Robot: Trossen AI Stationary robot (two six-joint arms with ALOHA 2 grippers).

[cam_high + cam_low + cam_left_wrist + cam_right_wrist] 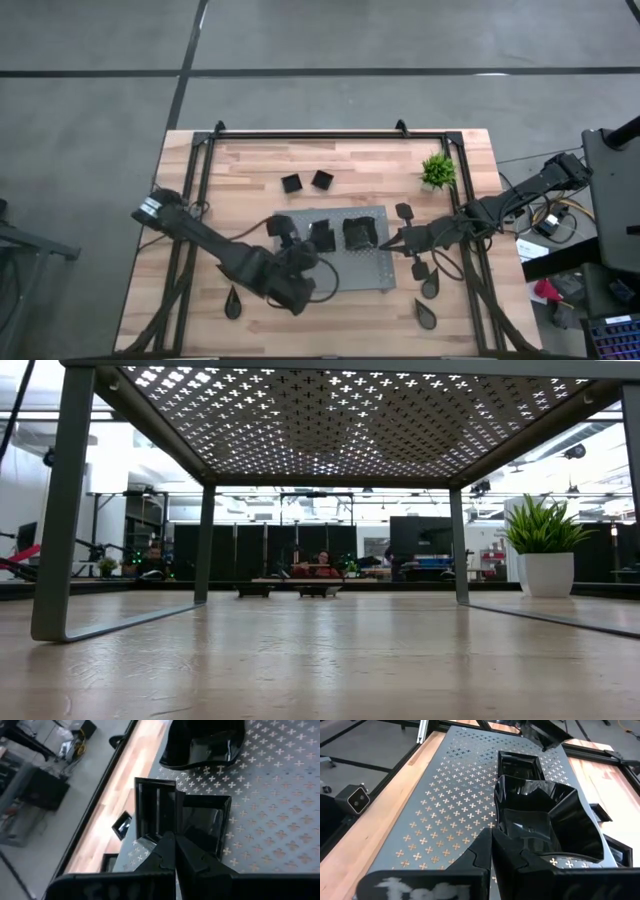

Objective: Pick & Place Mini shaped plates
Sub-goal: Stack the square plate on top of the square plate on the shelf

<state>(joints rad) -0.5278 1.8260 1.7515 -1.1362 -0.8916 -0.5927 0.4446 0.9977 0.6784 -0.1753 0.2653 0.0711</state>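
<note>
Wooden table (330, 165) under my cameras: both grippers pressed together over the grey perforated board (375, 268). My left gripper (174, 851) holds a square plate (200, 822); my right gripper (491, 851) meets the wavy-edged plate (545, 822). Teardrop plates (425, 313) lie nearby.

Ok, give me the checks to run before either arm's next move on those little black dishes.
1. Left tool shut on a square dish over the grey board: ok.
2. Whether the left tool grips that dish: yes.
3. Right tool shut at the wavy-edged dish: ok.
4. Whether it is gripped: cannot tell.
5. Wavy-edged dish rests on the board: ok.
6. Teardrop dishes still off the board, on the table: ok.
</note>
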